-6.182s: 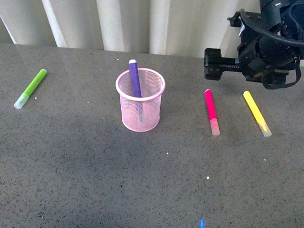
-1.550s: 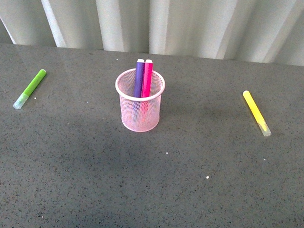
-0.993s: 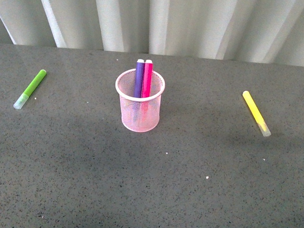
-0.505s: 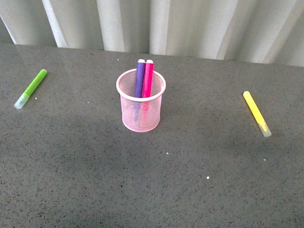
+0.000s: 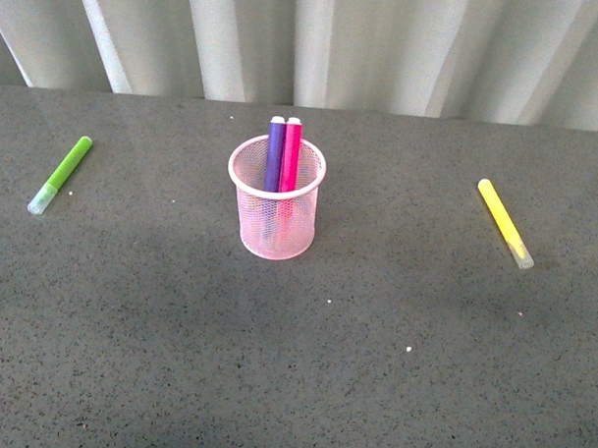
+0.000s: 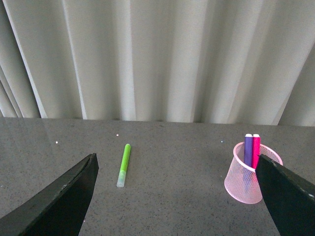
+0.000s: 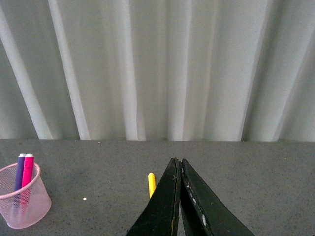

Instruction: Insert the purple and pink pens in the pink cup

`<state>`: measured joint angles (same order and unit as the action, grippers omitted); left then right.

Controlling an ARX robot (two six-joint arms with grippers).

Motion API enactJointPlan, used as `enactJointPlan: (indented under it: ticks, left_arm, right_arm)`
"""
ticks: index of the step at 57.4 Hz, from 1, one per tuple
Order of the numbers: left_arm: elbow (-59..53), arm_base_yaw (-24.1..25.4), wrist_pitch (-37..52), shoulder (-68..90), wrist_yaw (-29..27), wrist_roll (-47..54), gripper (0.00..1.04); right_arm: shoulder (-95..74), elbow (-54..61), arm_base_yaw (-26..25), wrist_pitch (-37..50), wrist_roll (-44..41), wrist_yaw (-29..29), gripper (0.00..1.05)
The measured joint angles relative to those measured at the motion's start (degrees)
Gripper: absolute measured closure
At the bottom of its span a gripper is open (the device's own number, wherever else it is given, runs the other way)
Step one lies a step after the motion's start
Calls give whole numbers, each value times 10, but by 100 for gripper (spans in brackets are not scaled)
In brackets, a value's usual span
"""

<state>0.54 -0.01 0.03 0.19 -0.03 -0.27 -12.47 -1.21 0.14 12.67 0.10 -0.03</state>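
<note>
The pink cup (image 5: pixel 276 211) stands upright on the grey table in the front view. The purple pen (image 5: pixel 275 152) and the pink pen (image 5: pixel 292 153) stand side by side inside it, leaning on its far rim. Neither arm shows in the front view. In the left wrist view the cup (image 6: pixel 246 182) holds both pens, and my left gripper (image 6: pixel 182 196) is open and empty, well back from it. In the right wrist view my right gripper (image 7: pixel 178 162) is shut and empty, and the cup (image 7: pixel 23 204) sits far off to one side.
A lime green marker (image 5: pixel 60 174) lies at the table's left, also in the left wrist view (image 6: pixel 124 164). A yellow marker (image 5: pixel 505 223) lies at the right, partly hidden behind the right fingers (image 7: pixel 151 184). A pleated white curtain (image 5: pixel 315 43) backs the table.
Over six seconds the pink pen went from lying on the table to standing in the cup, and the right arm left the front view. Nothing on the table moved in the last second and a half.
</note>
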Motion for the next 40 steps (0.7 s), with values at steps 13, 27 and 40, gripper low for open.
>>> enactJointPlan:
  ticks: [13,27,40]
  left_arm:
    - [0,0,0,0,0,0,7]
    - [0,0,0,0,0,0,7]
    - [0,0,0,0,0,0,7]
  right_arm:
    - [70,0,0,-85,0,0,101]
    - [122,0,0,-126,0,0,101]
    - [122,0,0,-126,0,0,89]
